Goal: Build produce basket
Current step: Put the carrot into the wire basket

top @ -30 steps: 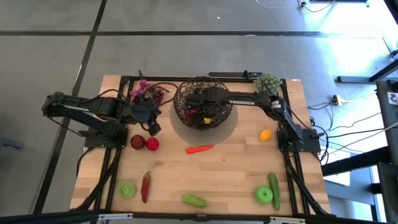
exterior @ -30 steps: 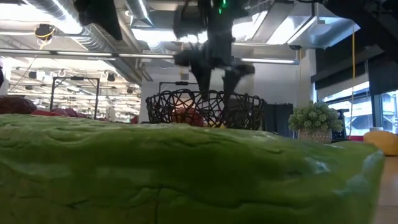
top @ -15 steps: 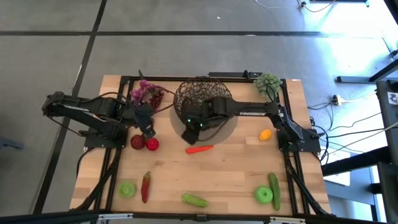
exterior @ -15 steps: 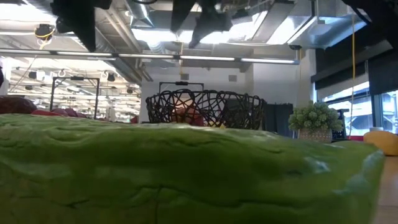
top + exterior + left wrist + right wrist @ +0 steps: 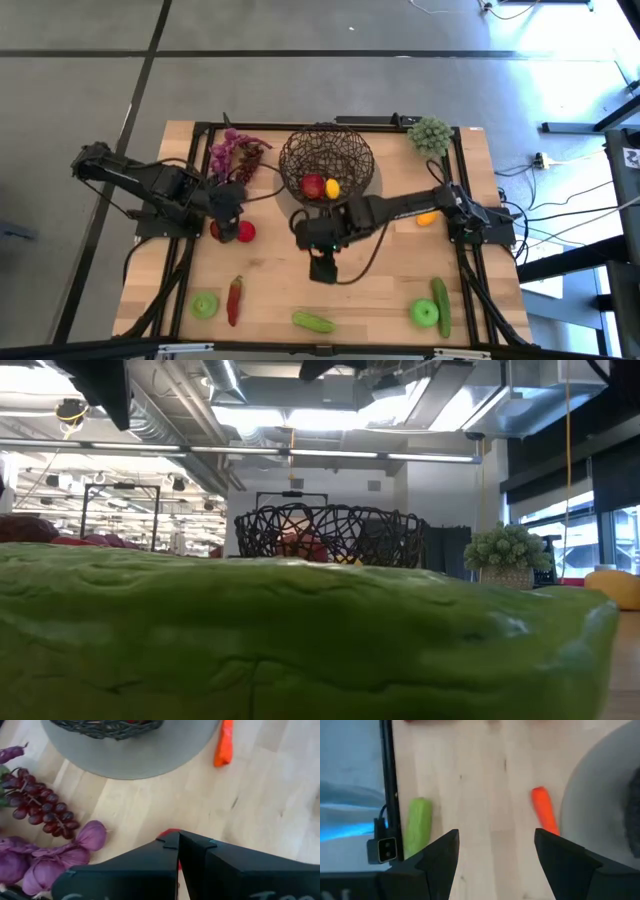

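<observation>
Over the carrot (image 5: 544,816), right gripper (image 5: 496,851) spread and empty; left gripper (image 5: 178,841) clenched empty above a red apple (image 5: 244,231)

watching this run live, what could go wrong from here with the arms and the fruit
The right gripper hangs open above the orange carrot, which lies close to the basket; a descent slightly off could nudge the basket or its grey mat. The left gripper is shut just over a red apple, so a push may roll it away. Only the right arm works near the middle, but the two could cross.
</observation>
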You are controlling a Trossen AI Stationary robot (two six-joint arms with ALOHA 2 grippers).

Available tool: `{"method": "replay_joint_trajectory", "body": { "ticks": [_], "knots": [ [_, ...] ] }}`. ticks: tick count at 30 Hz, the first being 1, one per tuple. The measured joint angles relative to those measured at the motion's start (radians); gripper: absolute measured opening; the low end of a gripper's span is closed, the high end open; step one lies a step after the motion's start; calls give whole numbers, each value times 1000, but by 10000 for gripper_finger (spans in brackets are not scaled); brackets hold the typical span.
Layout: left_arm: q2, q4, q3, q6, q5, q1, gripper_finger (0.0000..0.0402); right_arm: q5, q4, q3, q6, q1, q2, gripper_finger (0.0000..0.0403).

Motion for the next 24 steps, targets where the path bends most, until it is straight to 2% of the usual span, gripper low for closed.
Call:
{"method": "replay_joint_trajectory", "body": {
  "ticks": [4, 11, 15, 18, 24],
  "knots": [
    [0, 3, 0, -6, -2, -34, 0, 20, 74, -109, -50, 25, 9, 255],
    [0, 4, 0, -43, -5, -72, 0, 123, 201, -334, -21, 33, 10, 255],
    [0, 4, 0, -57, -11, -80, 0, 179, 319, -457, -62, 21, 9, 255],
    [0, 4, 0, -57, -12, -80, 0, 181, 423, -531, -103, 5, 9, 255],
    [0, 5, 0, -60, -34, -80, 0, 184, 495, -627, -106, -40, 9, 255]
  ]
}}
